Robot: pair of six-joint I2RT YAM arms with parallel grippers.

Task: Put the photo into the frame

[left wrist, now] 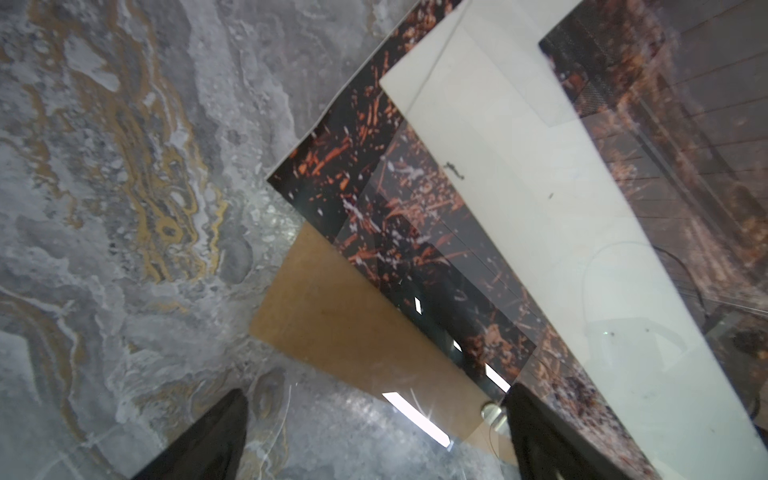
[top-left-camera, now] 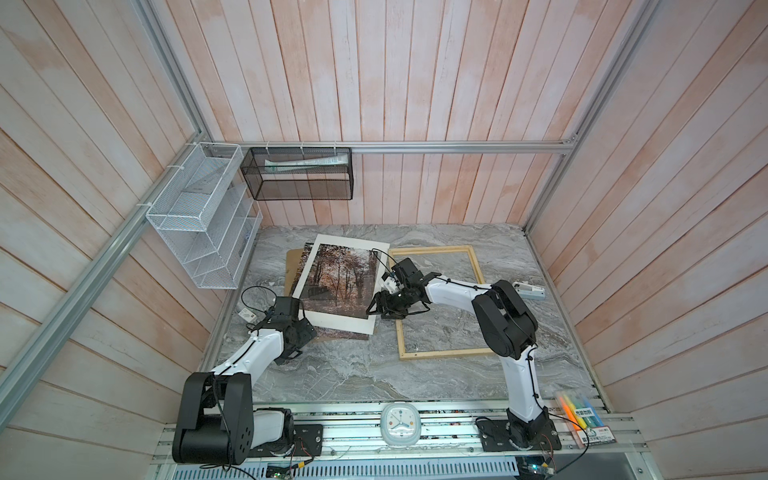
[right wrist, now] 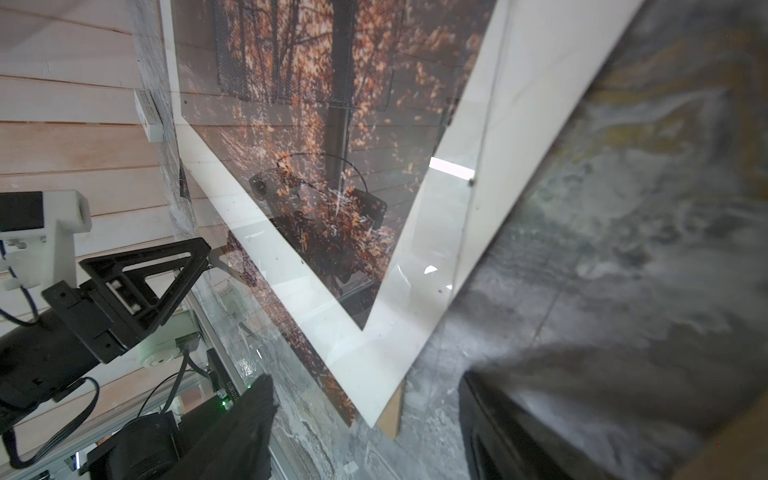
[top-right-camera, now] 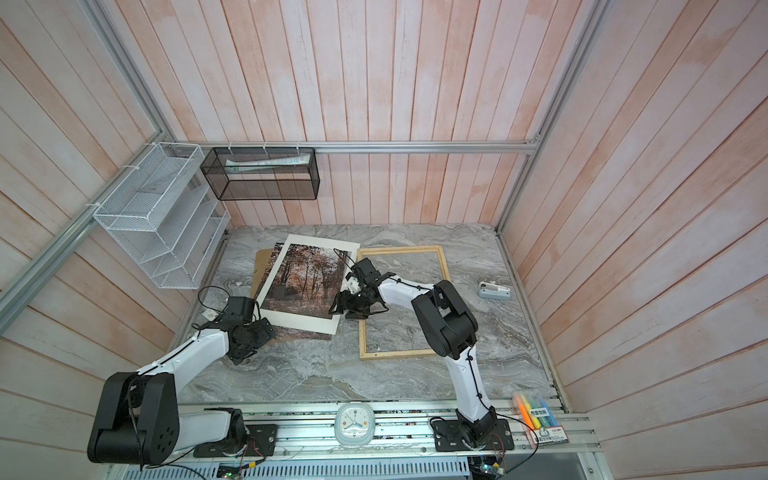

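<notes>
The photo (top-left-camera: pixel 332 270) (top-right-camera: pixel 303 270), an autumn forest print, lies at the table's left on a brown backing board (top-left-camera: pixel 291 259). A white mat (top-left-camera: pixel 340 325) and a reflective clear pane lie over it. The frame (top-left-camera: pixel 444 354) (top-right-camera: pixel 395 354) of pale wood lies flat to the right, with only bare table inside it. My left gripper (top-left-camera: pixel 305 328) (left wrist: pixel 374 440) is open at the stack's near left corner, its fingers astride the pane's corner above the board (left wrist: pixel 332 316). My right gripper (top-left-camera: pixel 380 313) (right wrist: pixel 365 432) is open at the stack's near right corner, pointing at the mat (right wrist: pixel 374 365). Nothing is held.
A white wire rack (top-left-camera: pixel 199 224) and a black mesh basket (top-left-camera: pixel 299 174) hang on the back left walls. A small white device (top-left-camera: pixel 530 291) lies right of the frame. A clock (top-left-camera: pixel 401 424) and a pack of highlighters (top-left-camera: pixel 582 411) sit at the front rail.
</notes>
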